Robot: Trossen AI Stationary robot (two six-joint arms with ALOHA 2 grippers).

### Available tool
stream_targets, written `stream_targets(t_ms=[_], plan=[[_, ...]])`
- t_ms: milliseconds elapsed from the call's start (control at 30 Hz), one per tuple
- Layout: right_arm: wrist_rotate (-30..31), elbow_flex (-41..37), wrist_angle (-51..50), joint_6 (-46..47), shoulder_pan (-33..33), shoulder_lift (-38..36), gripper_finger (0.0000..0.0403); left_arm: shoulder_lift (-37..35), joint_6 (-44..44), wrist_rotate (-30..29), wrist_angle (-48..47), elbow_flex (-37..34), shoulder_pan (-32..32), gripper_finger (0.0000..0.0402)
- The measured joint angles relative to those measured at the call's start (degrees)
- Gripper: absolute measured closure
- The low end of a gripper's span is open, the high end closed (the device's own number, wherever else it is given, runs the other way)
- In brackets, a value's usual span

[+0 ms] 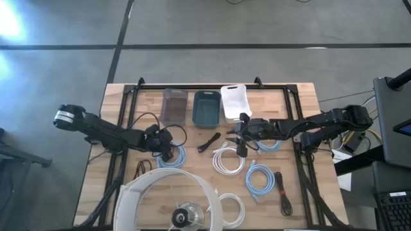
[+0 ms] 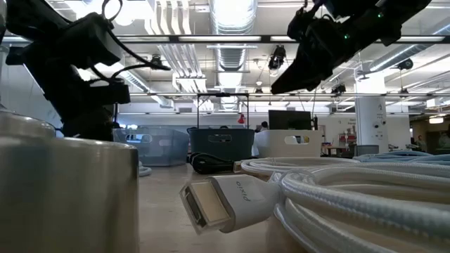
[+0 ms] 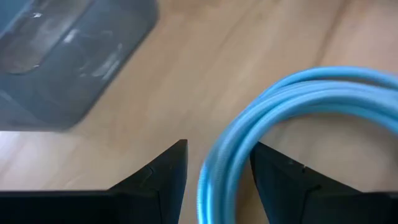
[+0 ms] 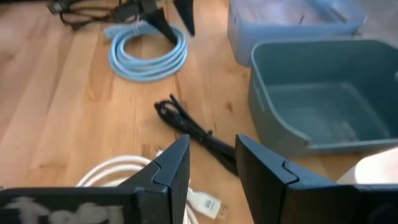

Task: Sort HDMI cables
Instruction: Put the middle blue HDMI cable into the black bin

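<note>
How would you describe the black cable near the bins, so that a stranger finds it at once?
Start at the row of three bins along the table's far edge and find the middle one, the teal bin. Just in front of it lies the short black cable, a narrow folded bundle, tied round its middle. Its neighbours, the white cable and light blue cable, are round coils.

You will find only one marking, at the lower centre of the low view: small embossed lettering on the white HDMI connector, seen upside down and too unclear to read reliably; no other text is legible.
</note>
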Motion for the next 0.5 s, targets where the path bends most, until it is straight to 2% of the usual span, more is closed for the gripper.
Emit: stream_targets(t_ms=[167, 233, 433, 500], plan=[[0.0, 0.0, 0.1, 0.1, 0.0, 3.1, 0.0273, 2.2, 0.0, -1.2, 0.6, 0.0, 0.0, 0.0234], [0.0, 0.0, 0.2, 0.4, 0.0, 4.1, 0.0274, 2.8, 0.0, -1.1, 1.0, 0.2, -0.1, 0.0256], [0.0, 0.1, -0.2, 0.9, 0.0, 5.7, 0.0283, 2.3, 0.2, -0.8, 0.6, 3.1, 0.0, 0.0358], [0.0, 0.1, -0.2, 0.8, 0.0, 5.6, 0.0286, 1.3, 2.4, -1.6, 0.5, 5.4, 0.0, 0.0361]])
